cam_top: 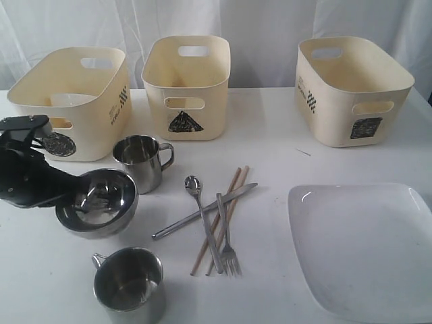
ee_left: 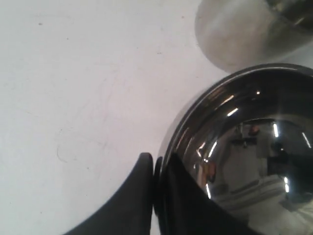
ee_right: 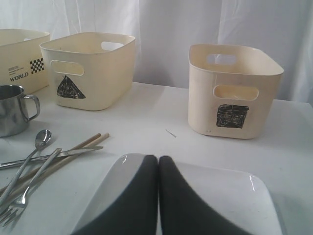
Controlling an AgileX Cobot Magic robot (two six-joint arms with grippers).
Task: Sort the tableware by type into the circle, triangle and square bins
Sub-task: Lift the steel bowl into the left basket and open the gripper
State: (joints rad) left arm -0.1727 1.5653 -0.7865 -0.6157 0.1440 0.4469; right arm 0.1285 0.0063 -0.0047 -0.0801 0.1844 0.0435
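Almost nothing is sorted yet. Something white sits in the circle bin (cam_top: 94, 118) (maybe the small white bowl, it is hard to tell). The far mug (cam_top: 140, 160), near mug (cam_top: 129, 283), spoon (cam_top: 194, 189), fork (cam_top: 226, 243), knife (cam_top: 202, 211), chopsticks (cam_top: 237, 179) and plate (cam_top: 364, 243) lie on the table (cam_top: 283, 155). The left gripper (ee_left: 155, 164) pinches the steel bowl (cam_top: 98, 201) by its rim, and both its wrist view and the exterior view show that clearly. The right gripper (ee_right: 158, 161) is closed and empty over the plate, and it shows only in its own view.

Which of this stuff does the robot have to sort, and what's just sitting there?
For the job: steel bowl, back mug, front mug, spoon, fork, knife, chopsticks, white plate, circle bin, triangle bin, square bin.
Just there: white curtain, tiny scrap on the table.
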